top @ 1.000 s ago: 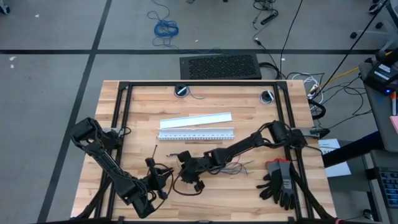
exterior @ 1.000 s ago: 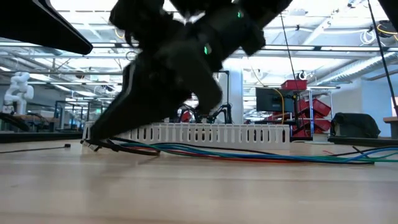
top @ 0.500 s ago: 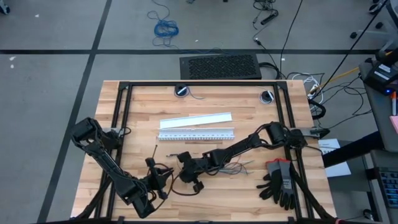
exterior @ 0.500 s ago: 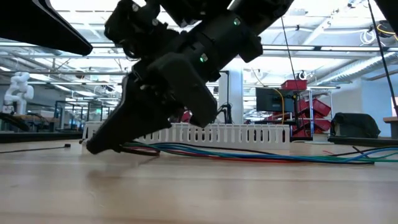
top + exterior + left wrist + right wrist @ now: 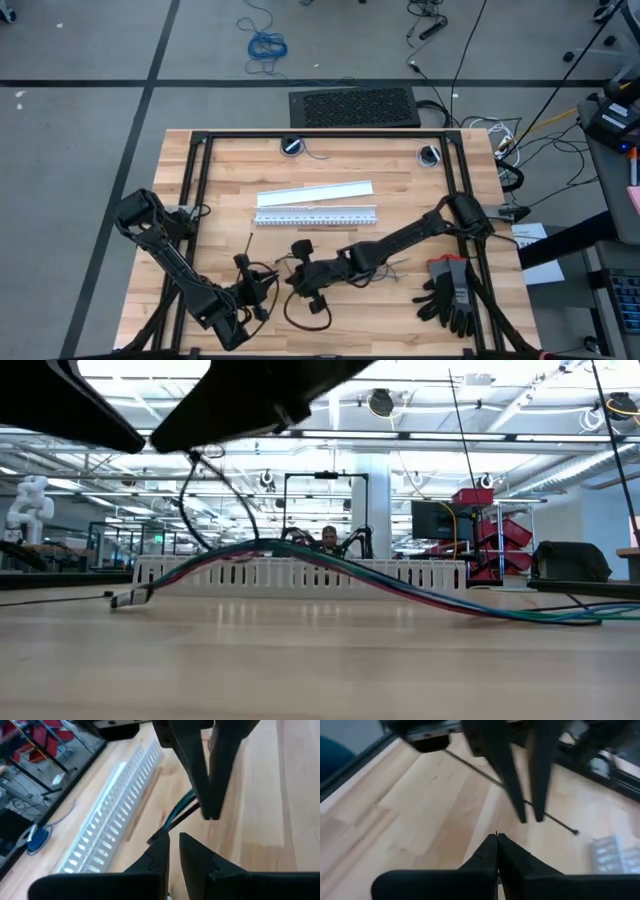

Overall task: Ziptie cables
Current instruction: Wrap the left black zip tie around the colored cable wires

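The right gripper was closed tight on a thin black loop holding the cables near one end, lifting them so they arched above the wooden table in front of the white slotted strip. The left gripper sat just beside it, fingers nearly together with nothing visibly between them. A thin black ziptie lay flat on the table close by.

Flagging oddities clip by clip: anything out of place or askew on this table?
A pair of black work gloves lies heaped at the table's right front corner. The cables arch off the wood, hung near one end from a thin black loop in the shut right hand. Nothing looks spilled or damaged.
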